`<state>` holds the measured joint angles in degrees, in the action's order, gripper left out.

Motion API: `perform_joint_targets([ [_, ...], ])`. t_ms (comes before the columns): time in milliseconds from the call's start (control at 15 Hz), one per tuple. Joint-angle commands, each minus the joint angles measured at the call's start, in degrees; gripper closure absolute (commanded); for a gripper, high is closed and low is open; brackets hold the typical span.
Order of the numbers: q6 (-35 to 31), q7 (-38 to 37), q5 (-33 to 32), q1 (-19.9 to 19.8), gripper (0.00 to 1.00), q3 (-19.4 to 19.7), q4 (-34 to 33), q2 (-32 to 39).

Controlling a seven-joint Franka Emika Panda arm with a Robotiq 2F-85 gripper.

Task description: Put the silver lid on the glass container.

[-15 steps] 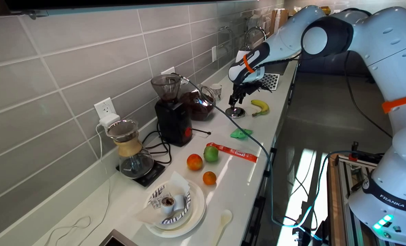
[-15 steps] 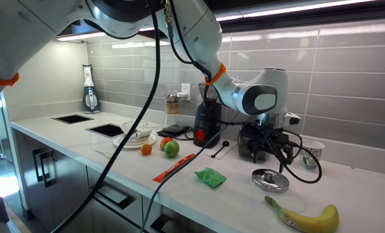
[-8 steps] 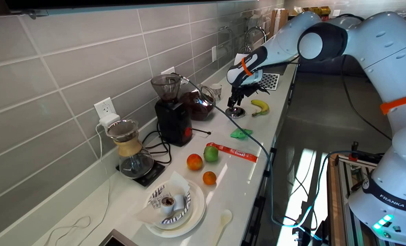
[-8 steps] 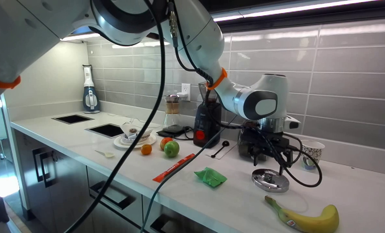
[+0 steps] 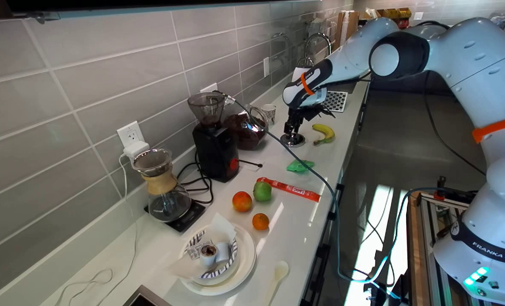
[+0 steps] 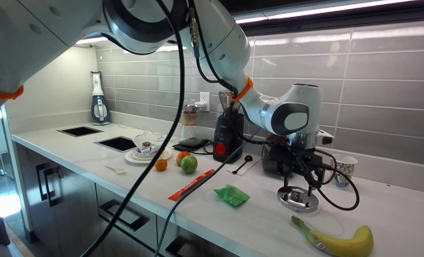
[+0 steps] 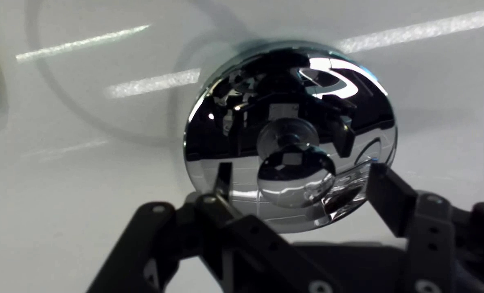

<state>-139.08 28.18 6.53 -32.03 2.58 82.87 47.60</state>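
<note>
The silver lid [image 6: 297, 204] is a shiny round metal disc with a ball knob, lying flat on the counter with the knob up. It also shows in an exterior view [image 5: 298, 142] and fills the middle of the wrist view [image 7: 292, 179]. My gripper [image 6: 298, 189] is right above the lid, pointing down. In the wrist view the gripper [image 7: 299, 173] is open, one finger on each side of the knob, with gaps to it. The glass container [image 5: 243, 131] is a rounded jar with dark contents, tilted beside the grinder. My gripper partly hides the container [image 6: 271, 162] in an exterior view.
A banana [image 6: 340, 242] lies near the lid, and a paper cup [image 6: 343, 167] stands behind. A green packet [image 6: 232, 195] and a red packet [image 6: 191, 185] lie along the counter. A black grinder [image 5: 216, 148] stands beside the container. A cable [image 5: 307, 168] crosses an exterior view.
My gripper has moved down over the lid, its fingers now lower and close around the knob. The lid, the container and the other objects have not moved.
</note>
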Motion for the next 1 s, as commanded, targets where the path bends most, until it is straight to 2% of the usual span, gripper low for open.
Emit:
perform_joint_targets([
  [0, 1.3, 1.7, 0.8, -1.3, 0.49, -1.2, -2.3, 1.7],
  [267, 1.5, 1.7, 0.5, -1.4, 0.78, -1.4, -2.5, 1.8],
  [333, 1.5, 1.7, 0.5, -1.4, 0.75, -1.4, -2.5, 1.8],
  [400, 1.8, 1.6, 0.5, -1.3, 0.79, -1.4, -2.5, 1.8],
  [600, 2.6, 0.7, 0.8, -1.2, 0.79, -1.4, -1.8, 0.7],
  [933, 1.2, 1.2, 1.0, -1.3, 0.79, -1.4, 4.3, -6.2],
])
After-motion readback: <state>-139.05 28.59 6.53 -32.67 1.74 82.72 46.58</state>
